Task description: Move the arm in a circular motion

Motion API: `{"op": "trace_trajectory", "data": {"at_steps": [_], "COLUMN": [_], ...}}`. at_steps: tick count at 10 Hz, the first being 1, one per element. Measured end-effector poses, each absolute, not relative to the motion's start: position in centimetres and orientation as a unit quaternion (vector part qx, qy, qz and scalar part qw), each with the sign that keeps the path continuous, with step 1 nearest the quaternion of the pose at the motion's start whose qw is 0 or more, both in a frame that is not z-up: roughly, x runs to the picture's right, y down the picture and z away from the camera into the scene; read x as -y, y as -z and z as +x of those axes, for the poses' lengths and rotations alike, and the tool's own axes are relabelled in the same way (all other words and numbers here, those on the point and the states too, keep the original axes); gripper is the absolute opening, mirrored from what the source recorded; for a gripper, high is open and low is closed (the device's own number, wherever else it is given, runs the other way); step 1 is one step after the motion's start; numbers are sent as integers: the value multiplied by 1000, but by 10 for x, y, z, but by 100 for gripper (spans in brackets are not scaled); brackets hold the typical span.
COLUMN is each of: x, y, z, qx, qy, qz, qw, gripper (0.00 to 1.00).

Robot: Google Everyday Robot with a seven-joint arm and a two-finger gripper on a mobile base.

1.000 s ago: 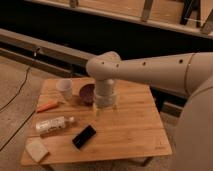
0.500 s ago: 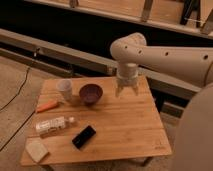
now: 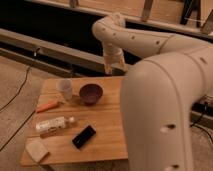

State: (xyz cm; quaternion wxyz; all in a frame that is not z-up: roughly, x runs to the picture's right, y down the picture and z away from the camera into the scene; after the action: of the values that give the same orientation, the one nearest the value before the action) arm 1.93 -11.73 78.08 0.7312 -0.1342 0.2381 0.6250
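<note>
1. Beige-white and huge, the arm (image 3: 165,95) takes up about a third of the camera view. One fat rounded segment fills the whole right side in the foreground, dotted with small dark screw holes, and a thinner run curves up and back to an elbow near the top centre.
2. From that elbow the wrist drops straight down, and the gripper (image 3: 114,66) hangs above the far edge of the wooden table (image 3: 107,135), just past the back rim and not touching anything on it. Its fingers are set partly open.
3. On the table, starting at the back: a clear plastic cup (image 3: 65,89) stands upright, and a dark purple bowl (image 3: 91,93) sits just beside it on the right.
4. Left edge has an orange carrot-looking thing (image 3: 48,105) lying flat, near the cup.
5. Closer to the front, a clear bottle (image 3: 54,123) lies on its side, and a black phone-like slab (image 3: 84,136) lies at an angle just to its right.
6. Front left corner: a pale sponge-ish block (image 3: 36,149).
7. Behind the table there's a long dark rail or ledge (image 3: 45,45) running across, and a black cable (image 3: 17,95) trails over the floor on the left.
</note>
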Motion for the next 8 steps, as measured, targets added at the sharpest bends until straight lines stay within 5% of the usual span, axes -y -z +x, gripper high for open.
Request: {"op": "trace_trajectory", "data": {"at_steps": [4,8], "x": [130,87], "y": [-810,-796], "z": [-105,-212], "qx": [-221,-166], "qy": [-527,-414], "qz": [-133,-176], "qw": [810,878], "gripper": [65,65]}}
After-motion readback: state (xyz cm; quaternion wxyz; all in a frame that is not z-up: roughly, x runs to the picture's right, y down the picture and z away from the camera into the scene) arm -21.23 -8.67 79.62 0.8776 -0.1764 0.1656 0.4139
